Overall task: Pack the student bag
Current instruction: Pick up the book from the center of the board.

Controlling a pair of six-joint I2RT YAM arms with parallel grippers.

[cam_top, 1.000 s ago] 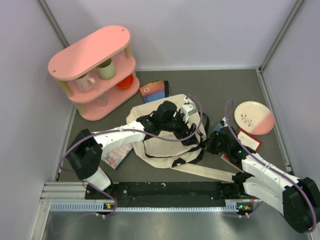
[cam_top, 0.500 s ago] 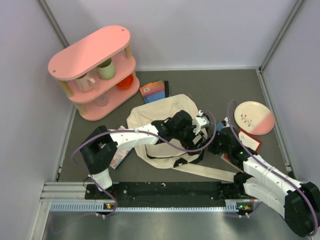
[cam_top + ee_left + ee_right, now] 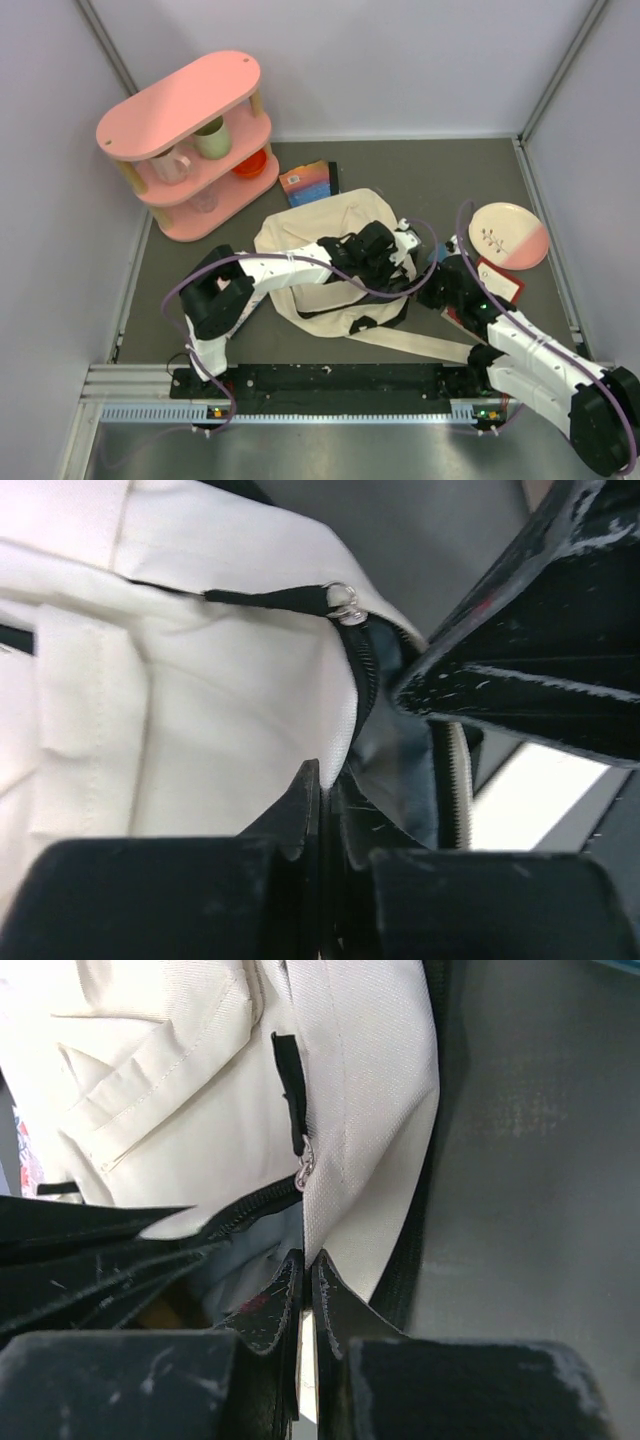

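The student bag (image 3: 320, 262), cream canvas with black trim, lies flat mid-table. My left gripper (image 3: 402, 256) reaches over it to its right end. In the left wrist view that gripper (image 3: 328, 792) is shut on the cream edge of the bag (image 3: 190, 680) beside the black zipper, below the silver zipper pull (image 3: 345, 600). My right gripper (image 3: 440, 284) meets the same end from the right. It (image 3: 305, 1272) is shut on the opposite cream edge of the bag (image 3: 190, 1090), under a zipper pull (image 3: 308, 1166). Grey lining shows between the two edges.
A pink shelf (image 3: 190, 140) with mugs and an orange bowl stands back left. A colourful book (image 3: 308, 183) lies behind the bag, and a booklet (image 3: 238, 310) at its left. A pink-and-cream plate (image 3: 507, 235) and a red card (image 3: 500, 281) lie right. A long strap (image 3: 420, 343) trails toward the arm bases.
My left gripper has moved down to the bag's opening and closed on the edge. The right gripper has stayed shut on its edge.
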